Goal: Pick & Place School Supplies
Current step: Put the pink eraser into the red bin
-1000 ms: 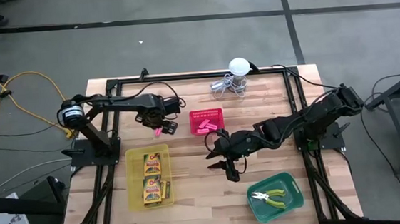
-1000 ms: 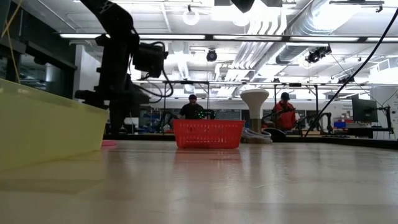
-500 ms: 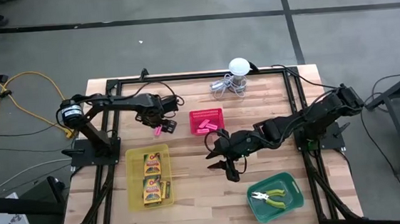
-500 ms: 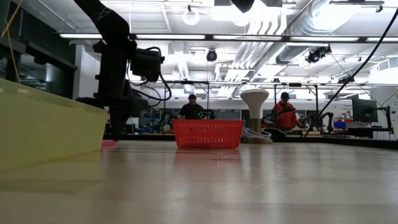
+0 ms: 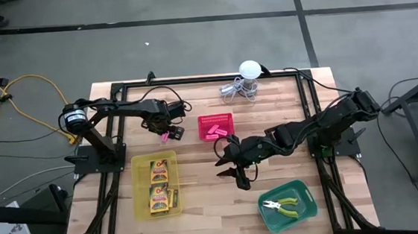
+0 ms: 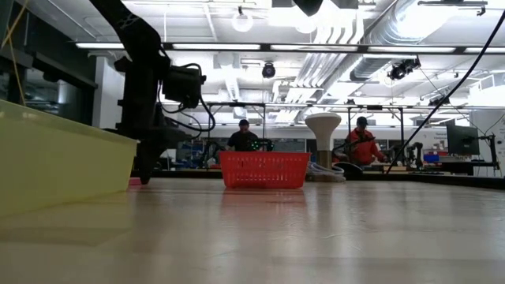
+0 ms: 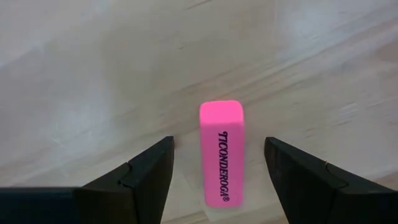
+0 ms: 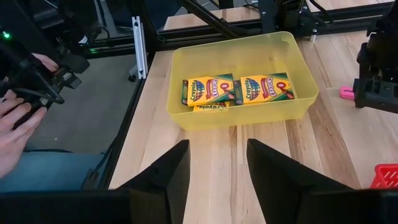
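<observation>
A pink eraser [image 7: 221, 155] lies flat on the bare wood left of the red basket [image 5: 216, 126]; it also shows as a pink block [image 5: 165, 136] in the high view. My left gripper [image 7: 217, 144] hangs right above it, pointing down, open, one finger on either side and a gap to each. My right gripper [image 5: 232, 167] waits open over the table's middle, touching nothing. More pink erasers [image 5: 212, 132] lie in the red basket. Several crayon boxes [image 8: 211, 90] lie in the yellow tray [image 5: 157, 184]. Pliers [image 5: 283, 207] with yellow-green handles lie in the green tray [image 5: 305, 203].
A white ball with coiled wire [image 5: 247, 80] stands at the far edge. In the right wrist view a person's hand [image 8: 18, 124] shows beyond the table's left edge. Bare wood lies between the trays and along the near edge.
My left gripper has come down toward the pink eraser and shifted a little toward the table's left. The eraser has stayed where it was.
</observation>
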{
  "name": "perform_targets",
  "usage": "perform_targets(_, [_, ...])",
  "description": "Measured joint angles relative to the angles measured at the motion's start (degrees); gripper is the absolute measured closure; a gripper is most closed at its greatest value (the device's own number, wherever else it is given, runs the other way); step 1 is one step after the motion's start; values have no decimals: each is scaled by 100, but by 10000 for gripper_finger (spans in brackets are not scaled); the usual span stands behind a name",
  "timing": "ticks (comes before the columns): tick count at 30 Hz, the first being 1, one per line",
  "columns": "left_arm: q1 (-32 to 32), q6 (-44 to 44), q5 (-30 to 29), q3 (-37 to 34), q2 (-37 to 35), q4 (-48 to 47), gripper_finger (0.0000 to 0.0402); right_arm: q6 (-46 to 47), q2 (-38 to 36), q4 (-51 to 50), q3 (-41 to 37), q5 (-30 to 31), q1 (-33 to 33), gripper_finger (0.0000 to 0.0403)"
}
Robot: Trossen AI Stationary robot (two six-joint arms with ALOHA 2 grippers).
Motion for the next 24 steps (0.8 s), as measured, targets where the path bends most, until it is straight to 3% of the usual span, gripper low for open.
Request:
perform_targets(5, [0,-2,-3,-1,0,-1,166,0,0,0,-2,0,-1,254])
perform_targets(16, [0,-20,-7,-2,0,-1,255,0,0,0,-2,0,0,254])
perform_targets(24, [0,-17,8,-1,0,-4,278,0,0,0,-2,0,0,254])
